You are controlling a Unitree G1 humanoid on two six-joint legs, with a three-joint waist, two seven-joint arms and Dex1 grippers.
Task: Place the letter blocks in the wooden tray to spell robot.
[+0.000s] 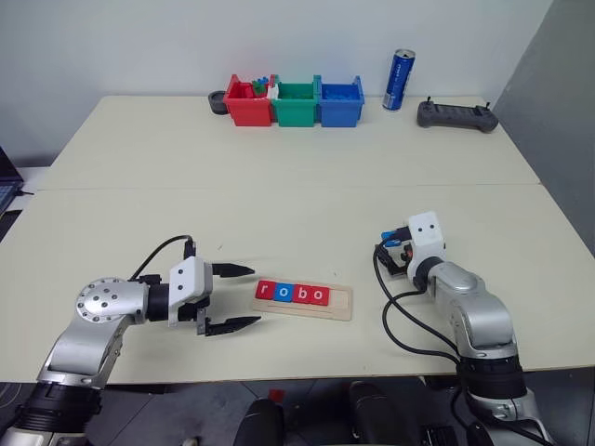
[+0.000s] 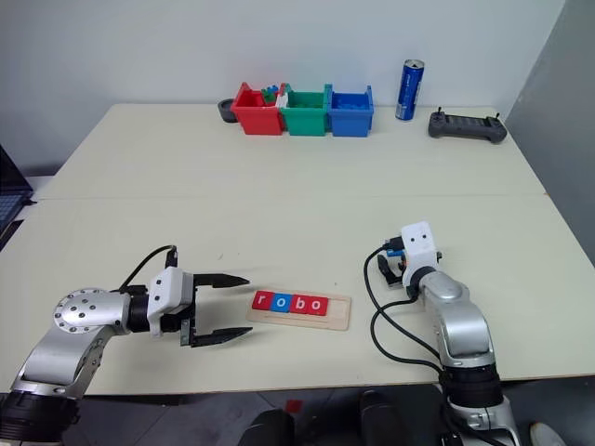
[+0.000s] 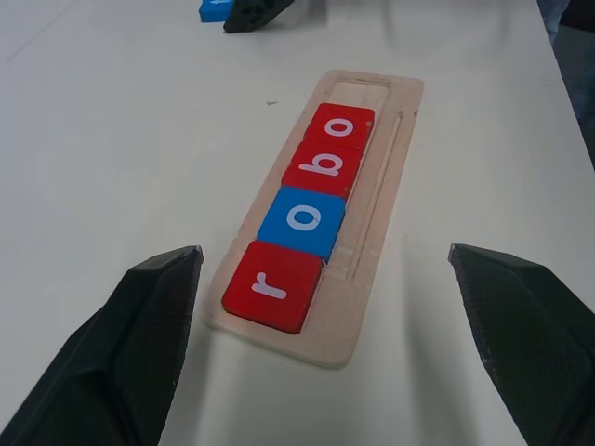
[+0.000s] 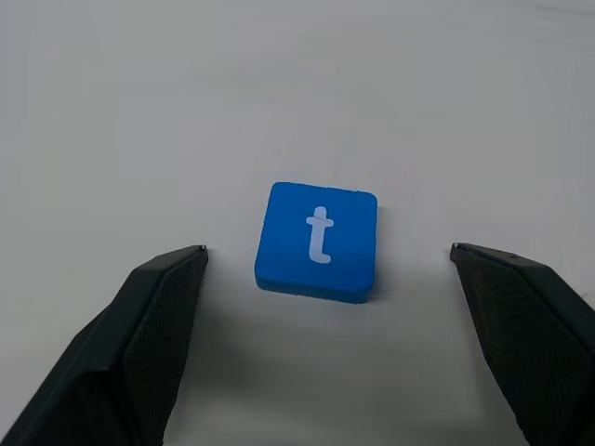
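On the table [image 1: 279, 186], the right wrist view reveals the blue t block [image 4: 317, 242] between the spread right pincer [image 4: 327, 255].

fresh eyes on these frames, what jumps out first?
The wooden tray at the near table edge between the arms, with four letter blocks in its groove reading "robo" and one free slot at its right end. Next, the blue t block flat on the bare table, framed by the open right hand. At the far edge, a row of red, green and blue bins beside a blue can.
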